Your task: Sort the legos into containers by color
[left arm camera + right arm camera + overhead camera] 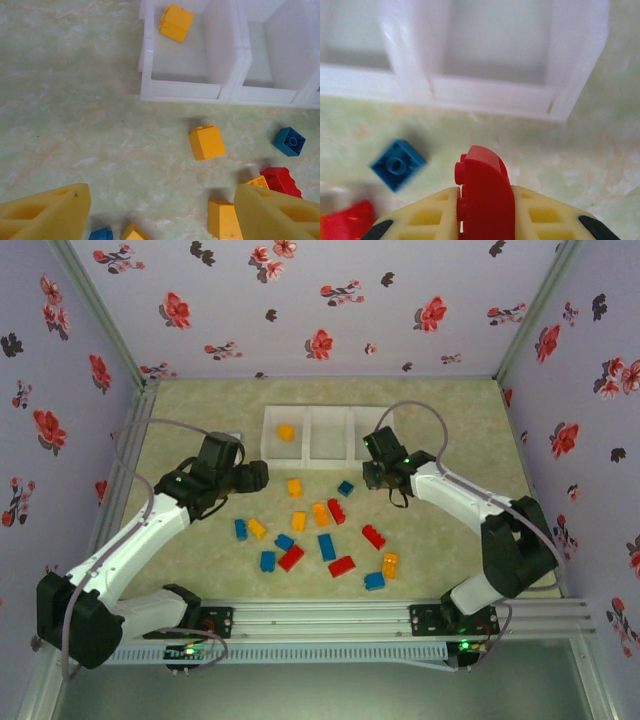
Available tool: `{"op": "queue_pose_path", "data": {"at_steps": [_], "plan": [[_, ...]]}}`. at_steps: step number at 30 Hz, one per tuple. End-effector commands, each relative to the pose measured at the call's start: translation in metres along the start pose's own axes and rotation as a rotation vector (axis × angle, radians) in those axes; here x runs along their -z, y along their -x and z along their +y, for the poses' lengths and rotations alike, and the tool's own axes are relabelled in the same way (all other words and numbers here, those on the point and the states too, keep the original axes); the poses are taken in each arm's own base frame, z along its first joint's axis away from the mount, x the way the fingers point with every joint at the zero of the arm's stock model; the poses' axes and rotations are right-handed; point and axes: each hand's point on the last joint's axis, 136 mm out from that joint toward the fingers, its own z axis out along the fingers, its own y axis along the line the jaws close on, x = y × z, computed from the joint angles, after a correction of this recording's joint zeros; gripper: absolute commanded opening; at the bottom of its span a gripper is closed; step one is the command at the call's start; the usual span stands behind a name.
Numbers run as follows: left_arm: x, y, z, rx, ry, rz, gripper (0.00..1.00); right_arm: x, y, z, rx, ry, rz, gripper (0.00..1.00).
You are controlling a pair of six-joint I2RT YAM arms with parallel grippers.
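Note:
My right gripper [485, 200] is shut on a red lego [487, 175], which stands on edge between the yellow fingers just in front of the containers [490, 92]. From above, that gripper [380, 475] hovers by the right bin of the white row [306, 458]. An orange lego [285, 431] lies in the left bin. My left gripper [255, 477] is open and holds nothing, left of the loose legos. Between its fingers [45, 212] is bare table, with an orange lego [207, 142] ahead. Several orange, red and blue legos [326, 546] lie scattered mid-table.
A blue lego [398, 164] and another red one [350, 222] lie left of my right gripper. Flowered walls close in the table on three sides. A metal rail [400, 615] runs along the near edge, by the arm bases.

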Motion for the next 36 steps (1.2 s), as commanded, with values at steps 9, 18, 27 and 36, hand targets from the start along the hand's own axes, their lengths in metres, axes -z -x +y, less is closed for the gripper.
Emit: {"op": "queue_pose_path", "data": {"at_steps": [9,18,27,36], "plan": [[0.016,0.009,-0.006,-0.012,-0.005,0.004,0.77,0.074,0.106,0.044,0.031,0.143,-0.300,0.20],[0.022,0.010,-0.006,0.014,-0.012,-0.009,0.76,0.013,0.170,0.090,0.061,0.185,-0.348,0.17],[0.025,-0.012,0.009,0.006,0.035,0.038,0.77,-0.059,0.180,0.114,0.072,0.184,-0.261,0.18],[0.031,-0.016,0.018,0.013,0.059,0.028,0.77,-0.097,0.171,0.119,0.067,0.186,-0.184,0.22]]}}
